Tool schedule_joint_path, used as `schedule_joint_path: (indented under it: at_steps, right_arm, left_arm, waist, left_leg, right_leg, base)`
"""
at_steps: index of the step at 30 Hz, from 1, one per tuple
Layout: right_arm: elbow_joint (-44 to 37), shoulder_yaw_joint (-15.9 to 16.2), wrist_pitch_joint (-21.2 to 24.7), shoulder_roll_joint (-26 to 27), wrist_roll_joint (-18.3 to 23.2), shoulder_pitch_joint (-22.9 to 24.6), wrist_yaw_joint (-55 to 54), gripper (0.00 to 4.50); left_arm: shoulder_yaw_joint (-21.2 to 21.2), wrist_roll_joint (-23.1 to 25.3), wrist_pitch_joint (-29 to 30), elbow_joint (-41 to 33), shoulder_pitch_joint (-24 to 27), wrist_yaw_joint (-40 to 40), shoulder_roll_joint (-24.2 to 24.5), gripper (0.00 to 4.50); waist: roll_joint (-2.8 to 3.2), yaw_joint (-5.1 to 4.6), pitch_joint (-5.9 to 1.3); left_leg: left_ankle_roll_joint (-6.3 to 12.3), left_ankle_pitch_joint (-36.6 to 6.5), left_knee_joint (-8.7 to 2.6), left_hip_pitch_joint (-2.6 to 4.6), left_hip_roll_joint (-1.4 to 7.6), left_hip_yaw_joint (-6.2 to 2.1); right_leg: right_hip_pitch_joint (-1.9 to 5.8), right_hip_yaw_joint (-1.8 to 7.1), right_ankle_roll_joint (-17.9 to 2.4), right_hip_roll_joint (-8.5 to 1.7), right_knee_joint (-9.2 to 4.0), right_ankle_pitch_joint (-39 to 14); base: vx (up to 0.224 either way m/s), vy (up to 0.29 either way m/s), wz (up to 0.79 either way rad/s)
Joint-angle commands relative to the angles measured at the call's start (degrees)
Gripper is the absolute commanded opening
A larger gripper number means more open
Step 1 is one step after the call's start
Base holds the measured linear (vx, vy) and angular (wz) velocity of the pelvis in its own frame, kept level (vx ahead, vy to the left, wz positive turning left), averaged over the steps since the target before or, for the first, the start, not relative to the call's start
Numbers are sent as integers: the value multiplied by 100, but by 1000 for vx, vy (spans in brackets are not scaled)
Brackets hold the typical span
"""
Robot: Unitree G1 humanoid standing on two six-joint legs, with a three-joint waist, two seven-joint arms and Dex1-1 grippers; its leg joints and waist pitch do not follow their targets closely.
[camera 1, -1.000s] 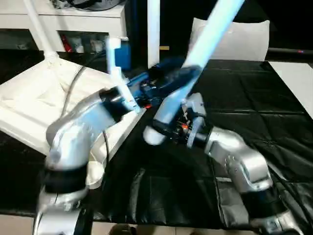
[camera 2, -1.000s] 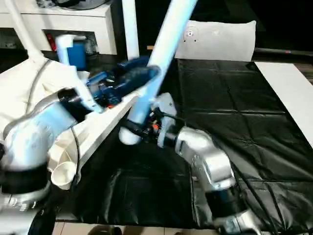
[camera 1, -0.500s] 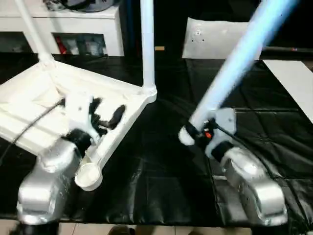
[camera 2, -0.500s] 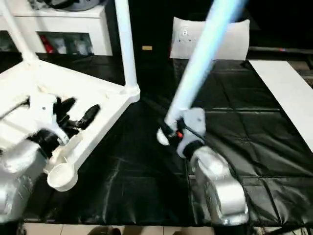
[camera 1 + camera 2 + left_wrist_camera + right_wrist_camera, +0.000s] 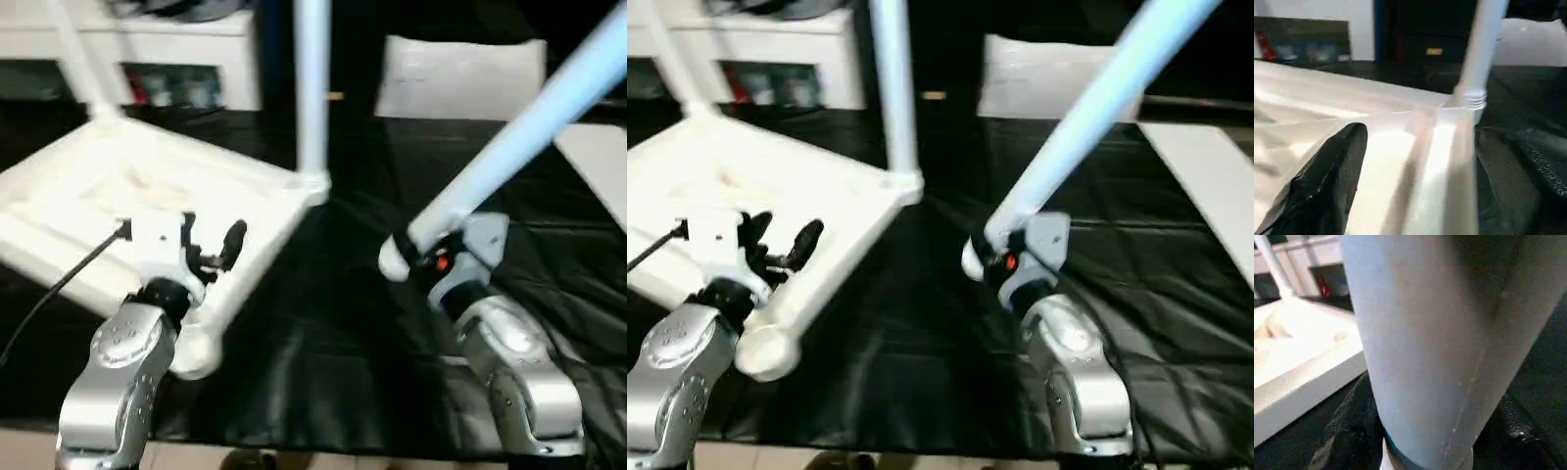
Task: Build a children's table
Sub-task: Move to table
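Children's table parts sit on the black-covered table [image 5: 323,323]: the white tabletop [image 5: 108,211] lies upside down on the robot's left side, ribbed underside up, with two legs already standing in its far corner sockets, one upright leg [image 5: 312,88] at the corner nearest the middle and another leg [image 5: 73,54] at the far left corner. The near corner socket [image 5: 764,352] is bare. The left tool [image 5: 208,243] hovers over the tabletop's near rim with its black fingers [image 5: 1327,181] spread apart, gripping nothing. The right tool [image 5: 431,259] is clamped on a loose leg [image 5: 519,137] near its thick end, and that leg slants up and away to the right, above the black cover. A white cabinet [image 5: 176,49] stands behind.
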Motion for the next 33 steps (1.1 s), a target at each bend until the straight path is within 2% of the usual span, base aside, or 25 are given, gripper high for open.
schedule_joint_path:
  at_steps: [1,5,7,9,10,11,12,13,14,15,16,17,18,19,21,23,24,25,26,27,28,29,30,31,33]
  right_arm:
    - [-174,54,-12,-7,26,28,33,190]
    - [-232,81,-34,21,8,90,27,190]
    - [-221,75,7,63,52,111,19,190]
    - [-209,89,27,69,53,99,16,190]
    - [-213,121,83,63,57,76,27,190]
    - [-214,126,92,60,56,73,30,190]
    - [-217,159,116,39,44,61,46,190]
    - [-215,167,112,33,36,60,50,190]
    - [-215,175,112,26,31,61,54,190]
    - [-217,185,123,10,21,63,54,190]
    - [-225,191,107,-13,-19,66,39,190]
    - [-226,188,98,-16,-31,62,35,190]
    - [-223,178,108,-12,-21,52,37,190]
    - [-203,151,111,8,8,30,36,190]
    - [-168,148,94,15,6,-2,28,190]
    - [-120,176,60,4,-23,-50,26,190]
    - [-101,199,4,7,-22,-84,43,190]
    - [-97,218,-48,-10,-25,-95,81,190]
    - [-97,231,-81,-24,-28,-100,108,190]
    - [-97,231,-81,-24,-28,-100,108,190]
    - [-103,231,-112,-65,-45,-111,172,190]
    - [-102,231,-115,-71,-48,-113,182,190]
    - [-100,241,-116,-107,-57,-126,227,190]
    - [-88,260,-130,-151,-35,-151,313,190]
    - [-60,266,-204,-186,-41,-172,332,190]
  left_arm:
    - [-28,63,19,-38,-65,68,0,393]
    - [-89,142,-20,-5,-37,54,-8,393]
    - [-91,161,-24,-14,-27,75,-27,393]
    - [-77,148,-11,-24,-30,87,-39,393]
    - [-78,143,15,-50,-23,88,-33,393]
    - [-80,143,19,-53,-21,87,-31,393]
    - [-114,168,15,-51,-3,69,-11,393]
    - [-125,177,8,-44,3,62,-5,393]
    - [-137,192,-2,-35,10,55,-4,393]
    - [-147,216,-14,-19,17,49,-16,393]
    - [-145,221,-14,-20,20,54,-36,393]
    - [-147,219,-10,-22,19,60,-40,393]
    - [-152,221,-6,-22,15,61,-37,393]
    - [-169,232,-5,-18,17,59,-30,393]
    - [-183,241,-8,-17,23,60,-28,393]
    - [-194,248,-8,-21,25,70,-38,393]
    - [-180,225,-26,-21,27,103,-83,393]
    - [-140,189,-17,-23,23,155,-138,393]
    - [-111,165,-9,-25,21,191,-177,393]
    - [-111,165,-9,-25,21,191,-177,393]
    - [-180,267,26,-18,0,203,-134,393]
    - [-202,295,23,-16,-2,197,-115,393]
    - [-271,388,17,0,-7,191,-67,393]
    - [-295,430,2,20,0,220,-88,393]
    - [-262,424,-3,23,24,284,-184,393]
  waist:
    - [13,4,-385]
    - [69,-79,-353]
    - [173,-344,-342]
    - [185,-495,-310]
    - [148,-527,-314]
    - [63,-524,-267]
    - [-130,-373,-286]
    - [-283,-399,-296]
    - [-71,-462,-330]
    - [-116,-578,-245]
    - [-102,-591,-144]
    - [-117,-642,-101]
    - [147,-848,-85]
    - [363,-1058,-191]
    - [357,-1102,-163]
    - [208,-1053,-161]
    - [-116,-969,-314]
    - [-258,-662,-316]
    - [-190,-670,-328]
    - [-129,-653,-311]
    - [110,-673,-310]
    - [83,-638,-241]
    - [220,-850,-281]
    - [285,-812,-326]
    - [342,-734,-312]
  left_leg:
    - [1392,-318,-333,150,370,-117]
    - [1204,-835,-543,248,335,-113]
    - [991,-1311,-870,449,234,-46]
    - [648,-1790,-1150,391,237,-55]
    - [604,-1882,-1154,374,272,-115]
    - [284,-2384,-1205,337,340,-76]
    - [-212,-2870,-734,236,220,23]
    - [-159,-1579,867,26,36,-607]
    - [-307,-971,1124,-231,55,-935]
    - [-500,-853,1232,-441,57,-1076]
    - [-800,-1335,699,-27,44,-928]
    - [-609,-1702,434,159,-2,-816]
    - [-219,-2960,-334,131,44,-857]
    - [-171,-3897,-838,233,55,-1129]
    - [187,-3675,-873,405,65,-1181]
    - [469,-3261,-893,517,104,-1162]
    - [288,-2886,-708,372,63,-1066]
    - [-182,-1979,364,107,43,-825]
    - [-287,-1248,663,-11,175,-998]
    - [-455,-636,634,-82,205,-1069]
    - [-932,-635,-357,124,265,-972]
    - [-913,-1589,-486,376,531,-1023]
    - [-1296,-2482,-869,381,987,-1402]
    - [-1080,-2359,-929,476,1072,-1503]
    - [-878,-2157,-968,409,1087,-1476]
  right_leg:
    - [201,385,-1305,-653,-595,-931]
    - [169,223,-874,-487,-632,-1677]
    - [-59,-234,-455,126,-228,-1380]
    - [-44,-489,-33,272,305,-915]
    - [-19,-493,36,211,332,-701]
    - [-14,-416,53,0,179,-693]
    - [-39,122,-82,-829,-515,-1708]
    - [35,937,-352,-1970,-1198,-3264]
    - [192,933,-451,-2105,-1069,-3597]
    - [311,720,-434,-2033,-1008,-3879]
    - [205,-105,-716,-1314,-968,-4429]
    - [157,-340,-774,-1033,-940,-4552]
    - [117,-585,-601,-215,-403,-3683]
    - [189,-576,-436,151,456,-1666]
    - [65,-553,-347,203,528,-639]
    - [112,-411,-238,34,303,-512]
    - [323,11,-37,-434,-92,-870]
    - [483,756,-703,-1625,-892,-1993]
    - [560,826,-889,-1854,-882,-2095]
    - [638,618,-1055,-1695,-781,-2070]
    - [394,-103,-1178,-194,-318,-1597]
    - [79,-70,-924,149,-231,-1314]
    - [175,-18,-619,83,217,-675]
    - [-3,-51,-406,172,403,-563]
    - [-87,-76,-298,203,572,-602]
  base:
    - [-18,125,8]
    - [-31,152,2]
    - [-50,166,0]
    - [-70,148,4]
    - [-76,131,2]
    - [-94,81,-10]
    - [-95,46,6]
    - [-95,46,6]
    - [-41,104,-11]
    - [-23,191,-51]
    - [-23,191,-51]
    - [-47,246,-31]
    - [-82,221,6]
    - [-82,221,6]
    - [-84,192,0]
    - [-60,161,-9]
    - [-71,111,-9]
    - [-71,111,-9]
    - [-47,125,-15]
    - [-29,113,-29]
    - [-29,113,-29]
    - [-70,105,13]
    - [-71,102,24]
    - [-71,102,24]
    - [0,0,0]
